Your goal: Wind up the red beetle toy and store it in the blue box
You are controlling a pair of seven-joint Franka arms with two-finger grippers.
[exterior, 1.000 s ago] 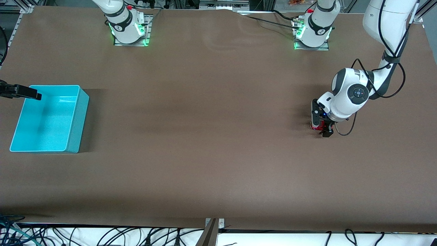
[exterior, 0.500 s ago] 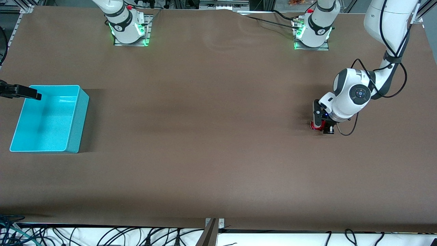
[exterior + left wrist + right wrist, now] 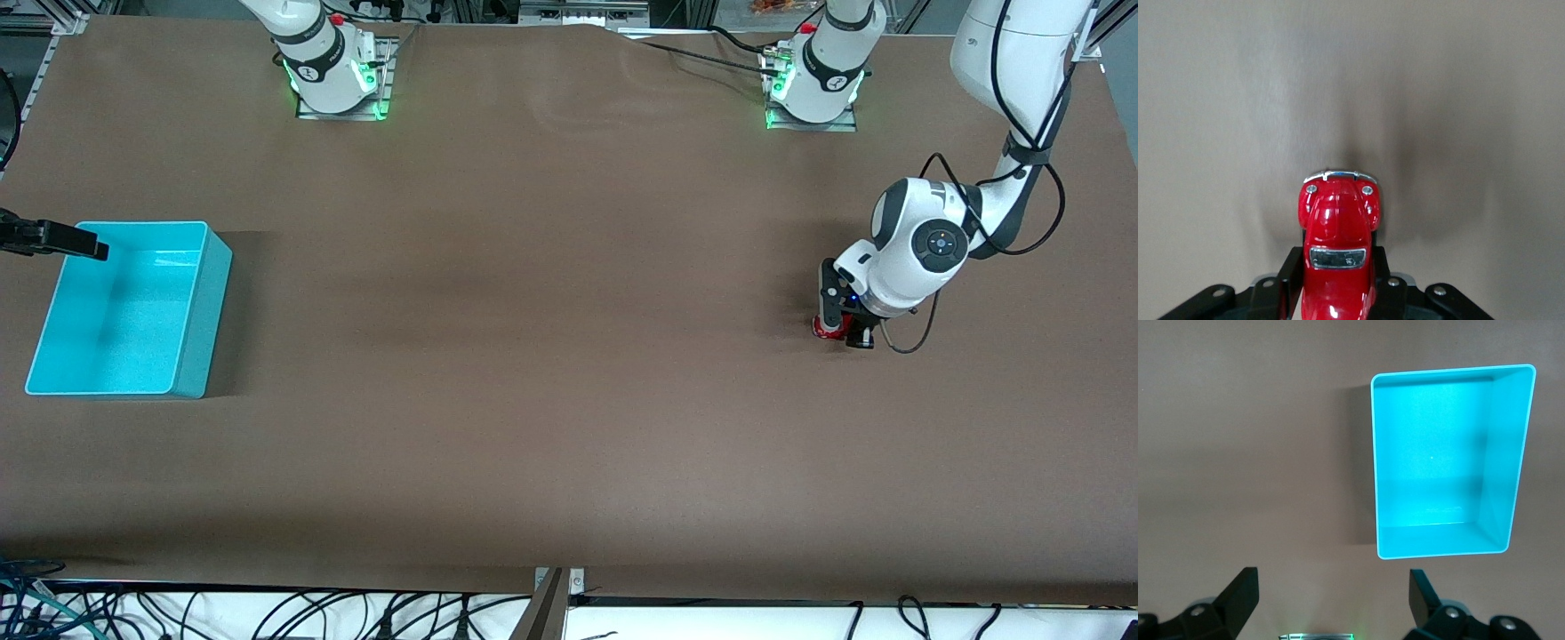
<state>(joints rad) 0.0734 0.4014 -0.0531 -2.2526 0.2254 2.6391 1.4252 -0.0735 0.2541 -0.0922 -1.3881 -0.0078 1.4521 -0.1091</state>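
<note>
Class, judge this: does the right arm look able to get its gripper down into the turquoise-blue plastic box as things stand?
Probably yes. The right gripper hangs open beside the empty turquoise-blue plastic box; nothing blocks the way. The left gripper, shut on the glossy red beetle toy car, is far off.

Broad brown table [image 3: 533, 373] under even light, tangled cables [image 3: 267, 613] along its near edge

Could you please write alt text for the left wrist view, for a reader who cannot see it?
The left gripper is shut on the red beetle toy, its dark fingers pressed against both sides of the glossy car. The car's rounded hood, chrome bumper and two small headlights point away from the camera over the plain brown table.
</note>
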